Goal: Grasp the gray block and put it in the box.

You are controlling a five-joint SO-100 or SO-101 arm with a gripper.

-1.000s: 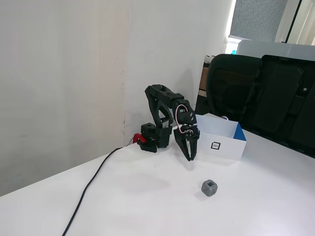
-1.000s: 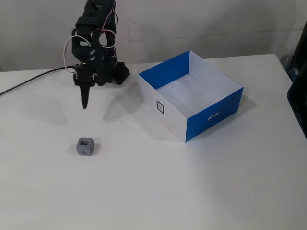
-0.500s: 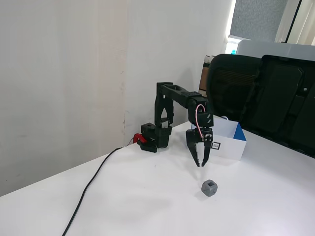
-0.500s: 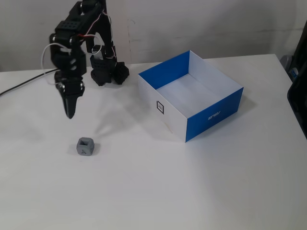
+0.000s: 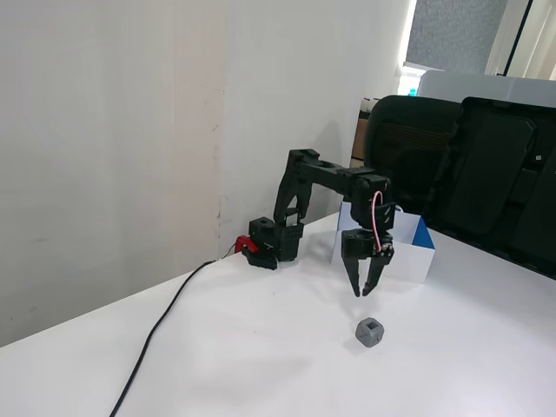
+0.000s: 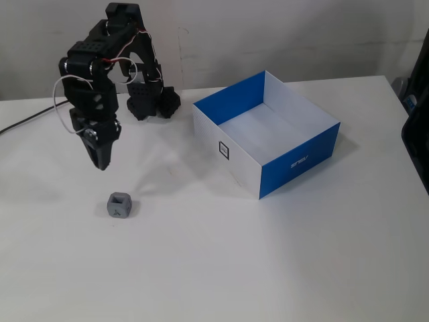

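The gray block (image 5: 369, 333) (image 6: 119, 205), a small cube with a dimple on each face, lies on the white table. My gripper (image 5: 362, 293) (image 6: 102, 164) hangs point-down above and just behind it, not touching. Its two black fingers stand slightly apart with nothing between them. The box (image 5: 408, 261) (image 6: 295, 164) is white outside with blue sides and a black square marker on its front. It stands open-topped to the right of the gripper in both fixed views, and the arm hides part of it in one.
The arm's base (image 5: 269, 243) (image 6: 151, 100) sits against the white wall. A black cable (image 5: 156, 334) (image 6: 27, 121) runs from it across the table. Black chairs (image 5: 452, 165) stand behind the table's far edge.
The arm has stretched out from its base and carried the gripper toward the gray block, raising it a little. The block and the box have not moved.
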